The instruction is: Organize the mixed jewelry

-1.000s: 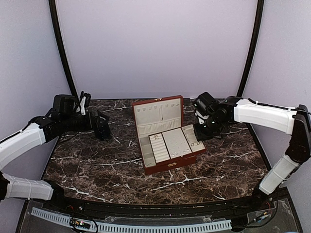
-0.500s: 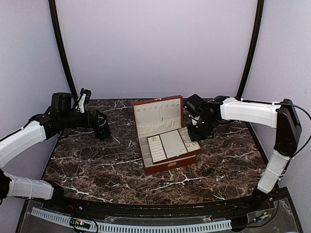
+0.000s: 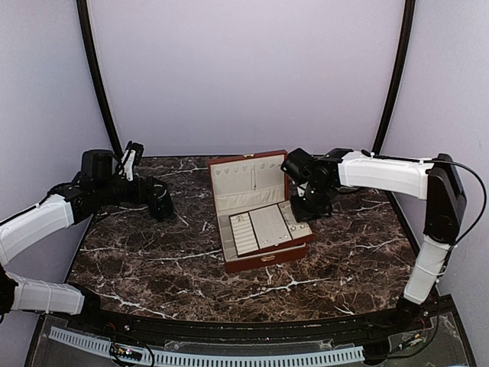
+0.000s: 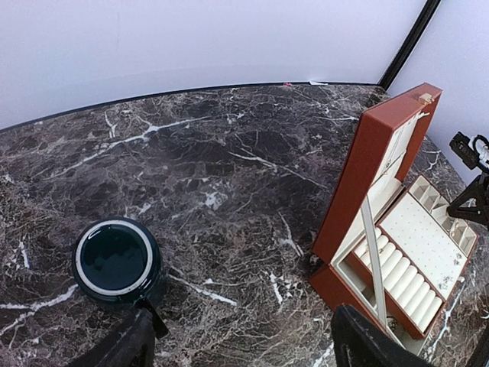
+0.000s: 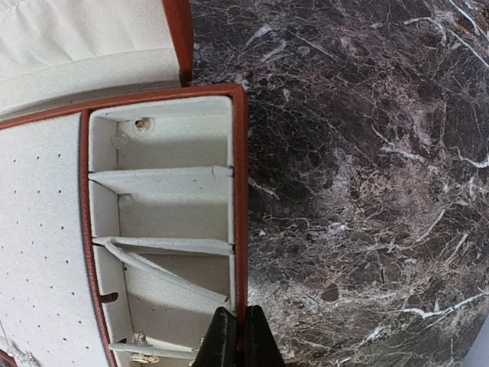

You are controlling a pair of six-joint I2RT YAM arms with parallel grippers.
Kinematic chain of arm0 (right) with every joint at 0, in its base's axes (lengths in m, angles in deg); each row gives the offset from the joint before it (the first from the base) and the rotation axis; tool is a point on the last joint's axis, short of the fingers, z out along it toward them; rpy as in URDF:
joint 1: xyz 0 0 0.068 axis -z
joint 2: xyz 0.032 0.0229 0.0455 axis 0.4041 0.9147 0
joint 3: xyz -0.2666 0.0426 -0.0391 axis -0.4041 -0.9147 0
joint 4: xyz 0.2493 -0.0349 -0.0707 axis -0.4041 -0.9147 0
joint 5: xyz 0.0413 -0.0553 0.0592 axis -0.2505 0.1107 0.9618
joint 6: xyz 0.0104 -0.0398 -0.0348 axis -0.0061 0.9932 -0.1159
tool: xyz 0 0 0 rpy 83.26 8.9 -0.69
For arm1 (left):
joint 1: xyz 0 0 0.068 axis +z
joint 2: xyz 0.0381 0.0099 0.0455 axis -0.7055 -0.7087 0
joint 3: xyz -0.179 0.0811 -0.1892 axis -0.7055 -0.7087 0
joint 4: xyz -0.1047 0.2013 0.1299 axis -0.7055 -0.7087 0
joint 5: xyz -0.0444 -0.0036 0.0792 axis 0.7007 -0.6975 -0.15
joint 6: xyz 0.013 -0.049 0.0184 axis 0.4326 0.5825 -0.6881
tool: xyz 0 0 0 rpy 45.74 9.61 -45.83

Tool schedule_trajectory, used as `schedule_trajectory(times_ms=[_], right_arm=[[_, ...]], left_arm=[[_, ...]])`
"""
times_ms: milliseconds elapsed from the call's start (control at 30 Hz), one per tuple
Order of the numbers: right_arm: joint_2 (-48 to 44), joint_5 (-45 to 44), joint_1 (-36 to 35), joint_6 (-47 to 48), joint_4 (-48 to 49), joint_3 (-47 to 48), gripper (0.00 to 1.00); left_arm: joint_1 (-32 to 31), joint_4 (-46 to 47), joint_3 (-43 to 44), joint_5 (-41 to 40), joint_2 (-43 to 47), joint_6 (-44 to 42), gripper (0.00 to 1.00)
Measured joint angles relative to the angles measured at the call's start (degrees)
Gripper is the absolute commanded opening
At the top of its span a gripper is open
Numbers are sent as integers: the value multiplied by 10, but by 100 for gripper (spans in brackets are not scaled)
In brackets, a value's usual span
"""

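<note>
The red-brown wooden box stands open mid-table, with its cream-lined tray. My right gripper is shut on the tray's right side wall, one finger inside and one outside. The mixed jewelry shows as tiny pale-metallic pieces in the tray's side compartments: a stud at the far end and a couple of pieces near my fingertips. More pieces lie there in the top view. My left gripper is open and empty, raised over the table beside the dark green cup.
The box lid stands upright between the two arms. Dark marble table stretches in front of the box. Black curved frame posts rise at the back corners. The table's right part lies beside the box.
My right gripper has moved left along the tray's right side, and the tray has slid a little to the left with it. The left arm has barely moved.
</note>
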Motion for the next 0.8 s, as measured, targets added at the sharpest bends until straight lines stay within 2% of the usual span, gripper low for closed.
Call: schedule_trajectory(times_ms=[800], right_arm=[[78, 25, -59, -78, 39, 51, 0]], left_arm=[[0, 8, 0, 5, 2, -2, 83]])
